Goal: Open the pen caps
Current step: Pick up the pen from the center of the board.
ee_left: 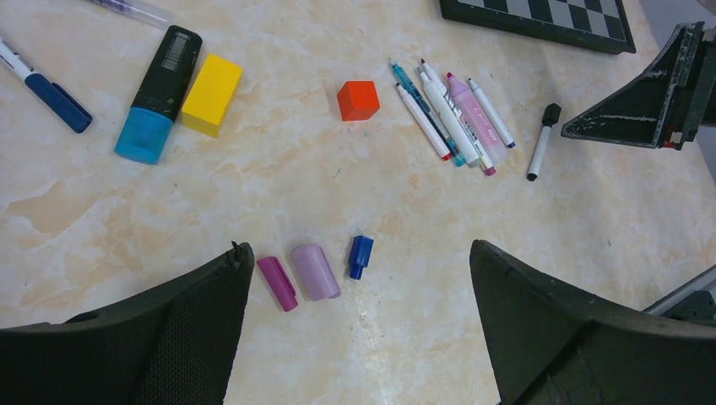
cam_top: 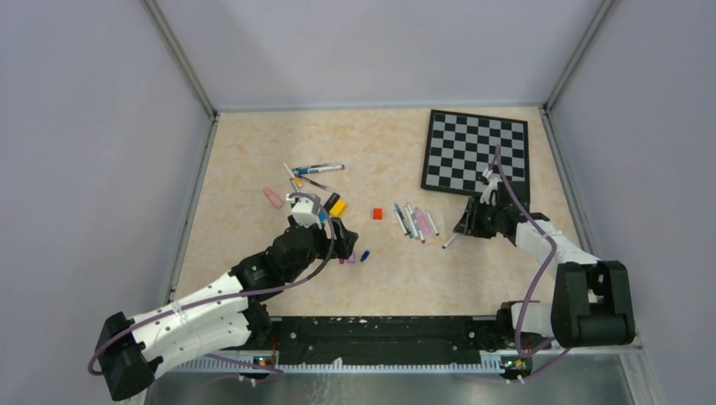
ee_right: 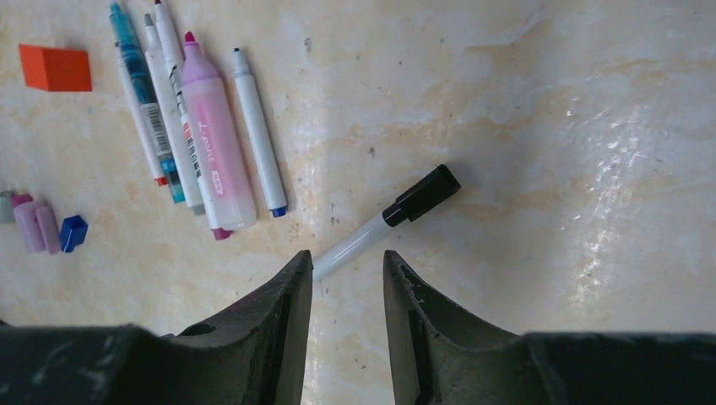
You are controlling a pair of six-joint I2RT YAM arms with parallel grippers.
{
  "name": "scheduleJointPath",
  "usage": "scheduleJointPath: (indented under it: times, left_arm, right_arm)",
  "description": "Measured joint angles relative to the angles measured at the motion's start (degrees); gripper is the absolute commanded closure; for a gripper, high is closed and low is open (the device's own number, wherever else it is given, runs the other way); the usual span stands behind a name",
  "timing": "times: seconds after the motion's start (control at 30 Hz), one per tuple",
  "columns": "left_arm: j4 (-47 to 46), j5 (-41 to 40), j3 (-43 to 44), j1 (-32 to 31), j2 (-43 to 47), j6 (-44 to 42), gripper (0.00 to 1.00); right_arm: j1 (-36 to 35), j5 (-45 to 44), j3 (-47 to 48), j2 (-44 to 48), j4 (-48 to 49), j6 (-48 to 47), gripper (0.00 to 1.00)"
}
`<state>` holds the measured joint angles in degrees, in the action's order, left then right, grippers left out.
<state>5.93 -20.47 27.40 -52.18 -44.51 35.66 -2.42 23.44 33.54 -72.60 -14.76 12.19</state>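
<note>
Three loose pen caps lie on the table under my left gripper (ee_left: 360,247): magenta (ee_left: 277,283), lilac (ee_left: 315,272) and blue (ee_left: 360,256). That gripper is wide open and holds nothing. A white pen with a black cap (ee_right: 422,194) lies slanted in front of my right gripper (ee_right: 348,256); its bare end (ee_right: 325,261) reaches the left fingertip. The right jaws stand narrowly open with nothing between them. Several uncapped pens (ee_right: 203,126) lie in a row to the left. In the top view my left gripper (cam_top: 340,239) and right gripper (cam_top: 464,228) flank this row (cam_top: 414,221).
A red cube (ee_left: 358,99) sits near the pen row. A black highlighter with a cyan end (ee_left: 156,93), a yellow block (ee_left: 211,83) and a blue-capped pen (ee_left: 51,89) lie at the left. More pens (cam_top: 317,169) and a pink cap (cam_top: 272,197) lie farther back. A chessboard (cam_top: 477,152) is at the back right.
</note>
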Motion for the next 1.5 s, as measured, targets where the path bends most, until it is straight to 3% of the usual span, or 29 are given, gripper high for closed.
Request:
scheduleJointPath:
  times: [0.33,0.77,0.97,1.5]
  left_arm:
    - [0.0,0.0,0.0,0.0,0.0,0.2,0.01]
    - [0.0,-0.2,-1.0,0.0,0.7,1.0,0.01]
    - [0.0,-0.2,-1.1,0.0,0.9,1.5,0.01]
    - [0.1,-0.4,-1.2,0.1,1.4,1.7,0.01]
  right_arm:
    - [-6.4,-11.8,0.4,-3.3,1.5,2.1,0.72]
    - [-9.8,-17.7,3.5,-7.1,-0.1,1.3,0.75]
    - [-10.1,-20.2,3.9,-7.1,-1.2,-1.2,0.81]
    - [-10.2,-24.3,10.3,-10.9,-6.6,-12.3,0.81]
